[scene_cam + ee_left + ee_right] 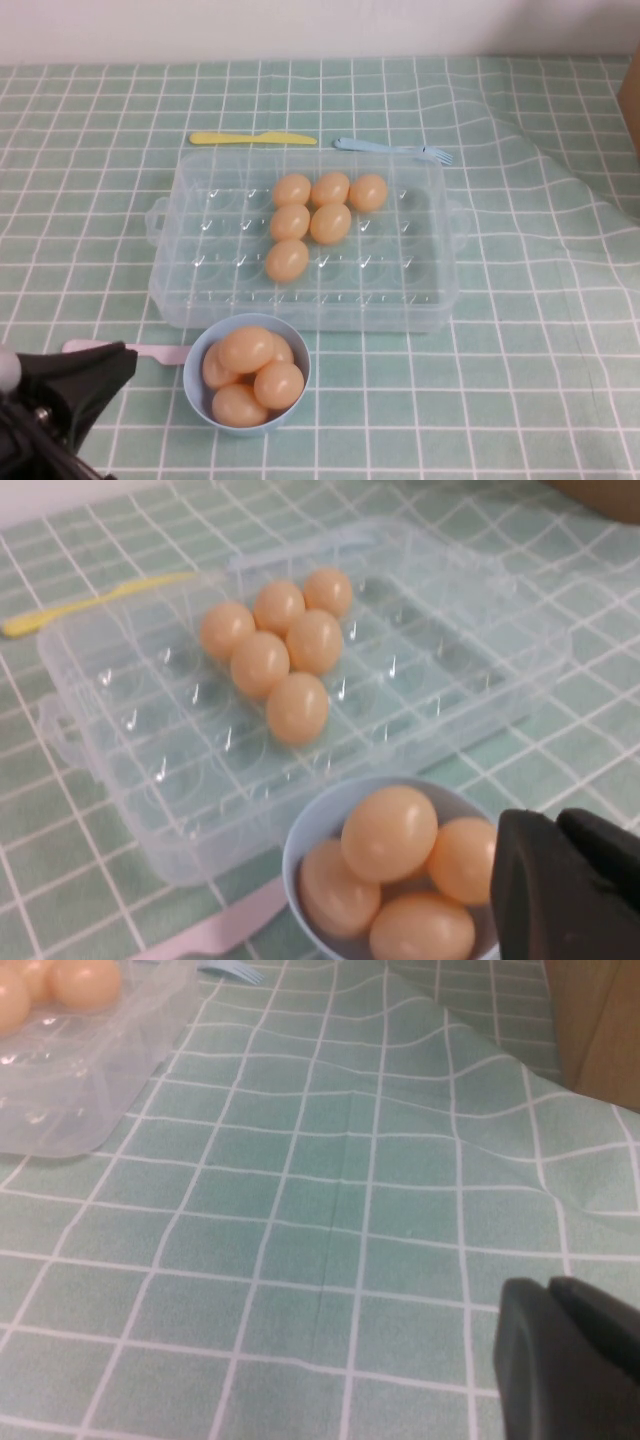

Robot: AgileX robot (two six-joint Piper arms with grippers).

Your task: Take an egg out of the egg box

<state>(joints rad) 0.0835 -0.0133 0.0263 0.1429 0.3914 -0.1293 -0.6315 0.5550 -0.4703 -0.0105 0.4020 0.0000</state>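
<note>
The clear egg box [200,290] sits mid-table with several glossy orange-tan eggs [287,260] clustered in its middle dimples. It also shows in the left wrist view [150,780] with the same eggs [297,707]. My left gripper [110,365] is at the table's front left, beside the blue bowl; in its wrist view the gripper [560,880] is shut and empty. My right gripper [565,1350] is shut and empty over bare cloth to the right of the box, whose corner [70,1090] shows there. The right gripper is outside the high view.
A light-blue bowl [195,375] holding several eggs stands in front of the box. A pink utensil [160,352] lies to the bowl's left. A yellow knife [252,138] and a blue fork [392,149] lie behind the box. A brown box [595,1020] stands at the far right.
</note>
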